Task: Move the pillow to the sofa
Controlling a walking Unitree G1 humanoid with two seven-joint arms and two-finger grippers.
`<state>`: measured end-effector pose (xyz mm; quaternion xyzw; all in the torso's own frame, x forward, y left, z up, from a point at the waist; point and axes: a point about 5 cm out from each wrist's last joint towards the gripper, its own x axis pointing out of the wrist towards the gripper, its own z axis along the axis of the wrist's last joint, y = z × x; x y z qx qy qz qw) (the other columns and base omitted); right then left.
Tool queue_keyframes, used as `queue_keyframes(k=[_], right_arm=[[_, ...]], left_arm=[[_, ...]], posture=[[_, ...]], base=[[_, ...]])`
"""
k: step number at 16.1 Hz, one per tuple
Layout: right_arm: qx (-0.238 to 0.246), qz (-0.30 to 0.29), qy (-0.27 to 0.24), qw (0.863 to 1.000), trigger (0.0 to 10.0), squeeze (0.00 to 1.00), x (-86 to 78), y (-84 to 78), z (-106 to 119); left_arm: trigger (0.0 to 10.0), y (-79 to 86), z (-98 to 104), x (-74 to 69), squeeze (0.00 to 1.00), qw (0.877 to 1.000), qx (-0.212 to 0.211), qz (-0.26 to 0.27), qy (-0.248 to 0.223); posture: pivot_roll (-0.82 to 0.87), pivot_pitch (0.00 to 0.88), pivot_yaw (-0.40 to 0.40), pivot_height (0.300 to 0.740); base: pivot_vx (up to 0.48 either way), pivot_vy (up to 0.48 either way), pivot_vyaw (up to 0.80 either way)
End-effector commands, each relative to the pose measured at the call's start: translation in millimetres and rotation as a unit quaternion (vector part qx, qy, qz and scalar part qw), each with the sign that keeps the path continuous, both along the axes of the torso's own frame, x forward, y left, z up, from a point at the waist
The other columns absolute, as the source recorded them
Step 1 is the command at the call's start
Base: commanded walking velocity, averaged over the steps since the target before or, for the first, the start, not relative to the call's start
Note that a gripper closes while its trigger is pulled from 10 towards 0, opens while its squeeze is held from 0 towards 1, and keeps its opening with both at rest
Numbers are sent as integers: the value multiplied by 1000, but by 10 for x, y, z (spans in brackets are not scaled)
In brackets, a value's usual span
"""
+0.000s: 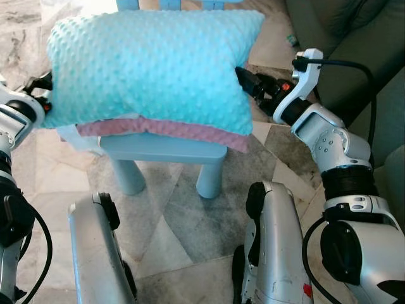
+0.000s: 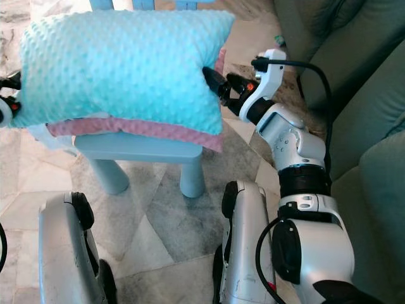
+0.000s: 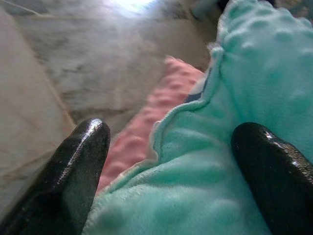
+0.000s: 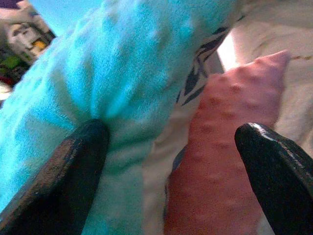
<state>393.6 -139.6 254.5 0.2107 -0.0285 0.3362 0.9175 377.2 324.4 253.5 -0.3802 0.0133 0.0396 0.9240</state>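
A turquoise dotted pillow (image 1: pixel 152 69) lies on top of a pink pillow on a small light-blue chair (image 1: pixel 164 152) straight ahead. My left gripper (image 3: pixel 171 166) is at the pillow's left end, open, with the turquoise edge lying between its fingers (image 3: pixel 73 166). My right gripper (image 4: pixel 171 166) is at the pillow's right end (image 1: pixel 243 79), also open, its fingers (image 4: pixel 63 171) straddling the turquoise and pink layers. The grey-green sofa (image 2: pixel 354 82) stands to the right.
The chair's blue legs (image 1: pixel 209 180) stand on a marble tile floor (image 1: pixel 171 221). My own silver legs (image 1: pixel 95 253) fill the foreground. The chair's backrest slats (image 1: pixel 171 4) rise behind the pillow. The sofa's edge sits close beside my right arm (image 1: pixel 329 139).
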Motion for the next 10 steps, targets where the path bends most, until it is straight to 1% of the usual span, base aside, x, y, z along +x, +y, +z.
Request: queue_keyframes(k=[1,2,3,5,6,7,8,10], right_arm=[[0,14,-1,1000,10000,0,-31,5,-21],[1,7,-9,1000,10000,0,-35,-33,-9],[3,-18,-24,1000,10000,0,-24,-103,25],[14,-54,-41,998,10000,0,-12,-188,75],[44,-80,-57,994,10000,0,-16,-300,172],[56,-80,-62,993,10000,0,-24,-328,209],[59,-68,-63,994,10000,0,-34,-320,224],[63,-41,-64,995,10000,0,-52,-266,231]], left_arm=[[10000,-20,42,4,0,1000,3,-20,0],[10000,-46,104,22,0,1000,2,-25,-12],[10000,-75,145,34,0,999,1,-36,-19],[10000,-91,172,41,0,999,8,-43,-24],[10000,-82,231,40,0,998,5,-42,-39],[10000,-78,254,37,0,998,2,-43,-42],[10000,-78,266,35,0,998,-1,-46,-45],[10000,-80,269,29,0,998,-5,-54,-46]], posture=[[-124,343,-73,352],[-123,346,-72,352],[-127,349,-72,352],[-131,350,-72,352],[-131,351,-75,352],[-132,351,-77,352],[-134,352,-78,352],[-134,355,-79,352]], base=[[0,0,0],[0,0,0],[0,0,0],[0,0,0],[0,0,0],[0,0,0],[0,0,0],[0,0,0]])
